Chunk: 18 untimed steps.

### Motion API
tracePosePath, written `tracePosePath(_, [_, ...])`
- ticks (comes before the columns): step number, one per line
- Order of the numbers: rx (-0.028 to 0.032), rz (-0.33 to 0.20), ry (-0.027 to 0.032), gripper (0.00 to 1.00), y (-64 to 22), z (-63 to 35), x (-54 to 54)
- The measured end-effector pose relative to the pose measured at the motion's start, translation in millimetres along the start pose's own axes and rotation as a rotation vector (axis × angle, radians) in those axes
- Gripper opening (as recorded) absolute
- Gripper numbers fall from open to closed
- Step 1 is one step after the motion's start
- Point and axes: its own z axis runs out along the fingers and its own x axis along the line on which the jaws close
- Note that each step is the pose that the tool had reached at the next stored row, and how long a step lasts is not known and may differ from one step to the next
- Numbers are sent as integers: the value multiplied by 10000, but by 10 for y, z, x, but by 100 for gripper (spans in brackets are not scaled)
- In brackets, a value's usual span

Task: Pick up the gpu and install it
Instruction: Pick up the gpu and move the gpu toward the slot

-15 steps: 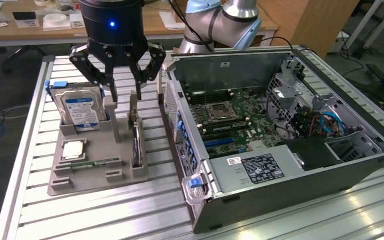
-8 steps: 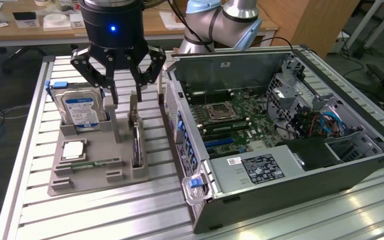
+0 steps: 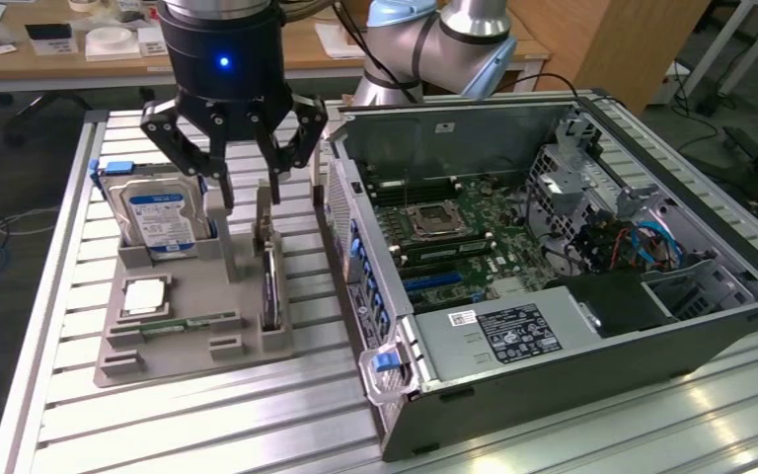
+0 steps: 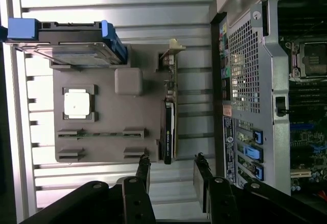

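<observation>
Our claw [image 3: 250, 197] hangs open, its black fingers [image 3: 225, 193] spread wide with nothing held between them, at about eleven o'clock in the exterior view. We see it poised over the near half of the gpu [image 3: 269, 286], which stands on its long edge in a slot of the grey tray [image 3: 189, 357], uninstalled. From the wrist view the claw [image 4: 172, 158] shows two fingertips [image 4: 144, 160] apart, and the gpu [image 4: 168, 137] lies in line with the gap between them, dark face and green board edge-on in the tray [image 4: 107, 119]. Neither finger touches the card. Taking the gpu as centre in the exterior view, the hard drive [image 3: 162, 212] stands upright at ten o'clock, the processor [image 3: 146, 294] lies flat at nine, and the RAM stick [image 3: 182, 324] sits at eight. At three o'clock lies the open case [image 3: 537, 395], just beside the tray, its motherboard [image 3: 465, 232] exposed. Both rest on the slatted table [image 3: 155, 430].
</observation>
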Motion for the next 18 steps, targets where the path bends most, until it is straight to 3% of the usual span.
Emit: tracePosePath(18, [0,0,0,47,-3,65,2])
